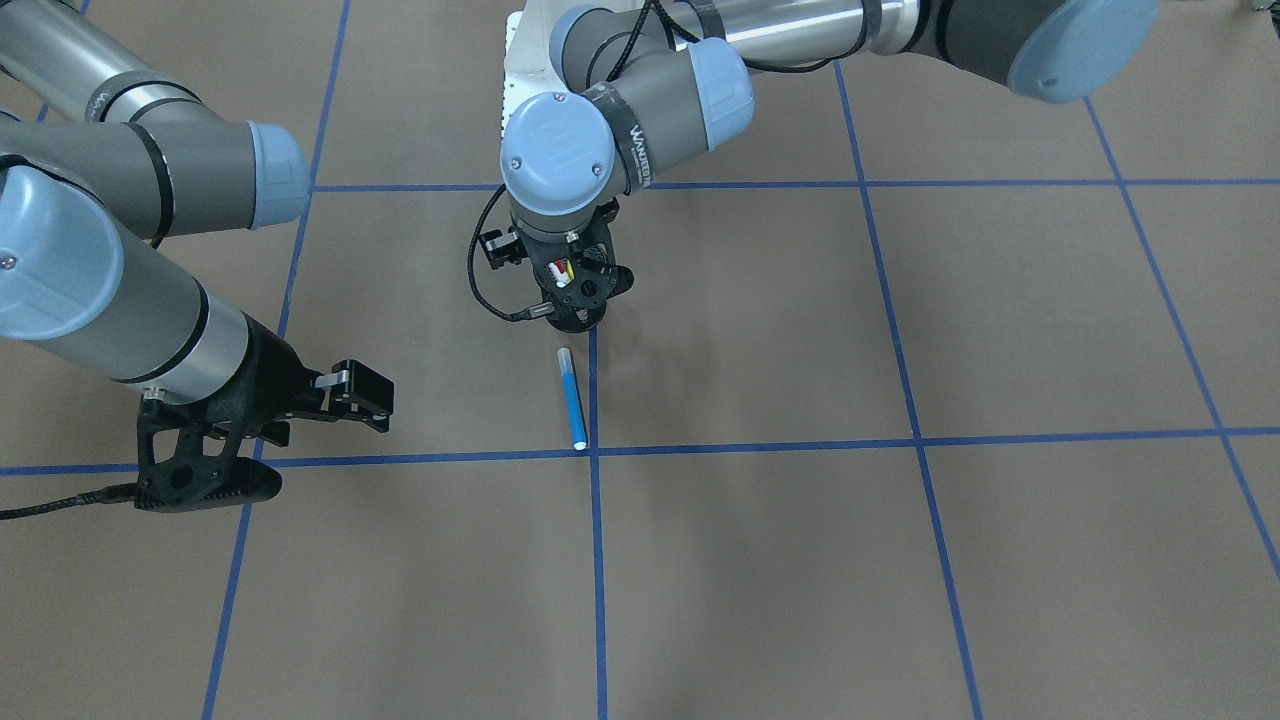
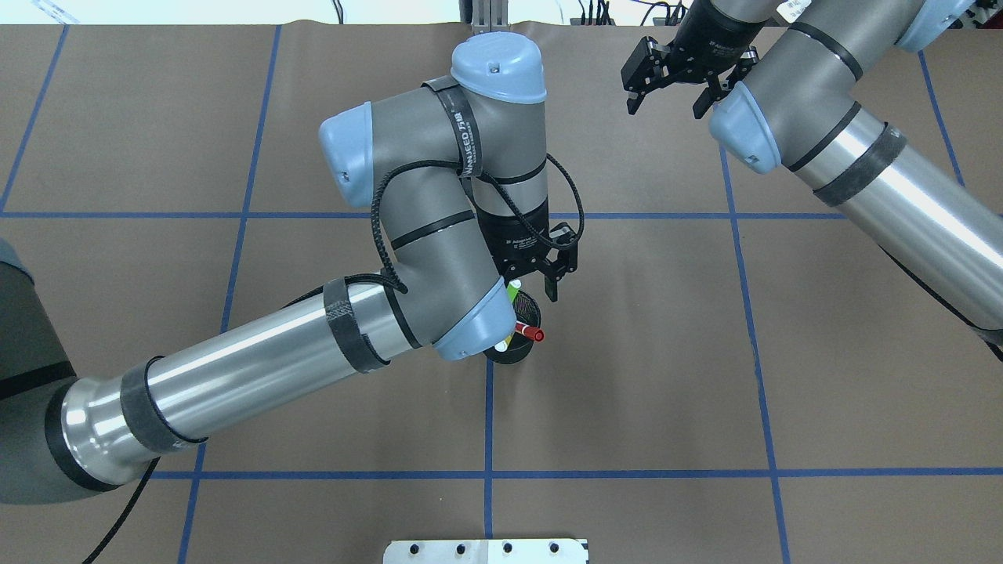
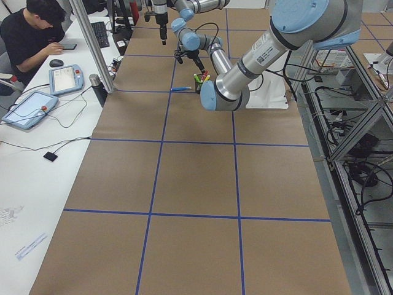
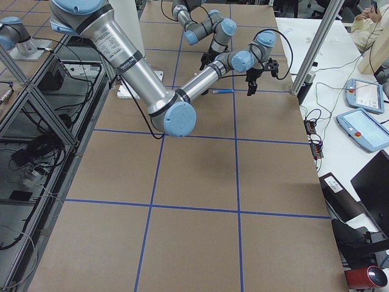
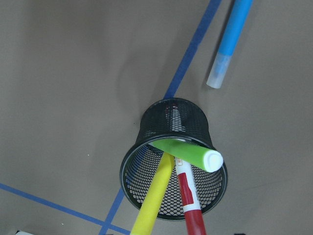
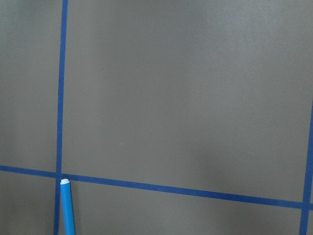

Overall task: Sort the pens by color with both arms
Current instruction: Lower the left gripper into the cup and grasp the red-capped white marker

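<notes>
The left end effector [image 2: 558,280] is hanging directly over the black mesh cup [image 5: 161,125]. Its jaws are looking parted with nothing between them, though the overhead view is showing them only partly. Its wrist camera is looking almost straight down into the cup, so the left arm [image 2: 258,368] is probably lining itself up to choose a pen.

Three pens are leaning on the cup's rim and crossing one another. The green pen [image 5: 190,152] is lying on top, while the yellow pen [image 5: 154,203] and the red-capped pen [image 5: 188,200] are pointing side by side toward the camera. The green one is looking freest to take.

The blue pen [image 1: 572,398] is lying flat on the surface [image 1: 800,560], near the cup on the operators' side. It is running just beside a tape line [image 1: 597,560], with one end at a crossing. It seems to be marking the place for its color, so roughly one pen of four is sorted.

The right end effector [image 2: 664,106] is released and empty, hovering well apart from the cup. Its camera is seeing only bare surface and the blue pen's tip. The right arm [image 2: 885,180] is likely standing aside so that the two arms are not meeting over the cup.
</notes>
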Action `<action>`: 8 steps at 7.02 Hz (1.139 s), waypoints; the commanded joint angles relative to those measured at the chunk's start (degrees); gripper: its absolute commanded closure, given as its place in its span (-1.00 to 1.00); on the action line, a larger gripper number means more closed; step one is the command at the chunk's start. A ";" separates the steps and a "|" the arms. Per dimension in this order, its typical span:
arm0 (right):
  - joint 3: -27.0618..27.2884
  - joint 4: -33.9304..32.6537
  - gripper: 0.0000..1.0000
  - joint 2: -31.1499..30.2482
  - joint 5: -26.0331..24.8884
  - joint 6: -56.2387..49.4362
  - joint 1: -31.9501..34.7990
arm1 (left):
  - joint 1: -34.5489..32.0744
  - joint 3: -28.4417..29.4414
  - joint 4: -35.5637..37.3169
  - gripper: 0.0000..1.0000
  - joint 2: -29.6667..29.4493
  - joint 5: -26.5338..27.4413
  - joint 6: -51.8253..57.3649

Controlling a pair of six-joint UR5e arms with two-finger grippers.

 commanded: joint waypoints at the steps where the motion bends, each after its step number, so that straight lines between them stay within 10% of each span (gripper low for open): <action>1: 0.00 0.03 -0.97 -0.26 -0.55 0.06 -0.27 | 0.03 2.18 -1.26 -0.67 -1.17 -0.34 -0.16; 8: 0.61 0.03 -0.97 -0.44 -1.07 0.15 -0.97 | 1.70 3.06 -1.45 -0.34 -0.82 -0.34 -1.30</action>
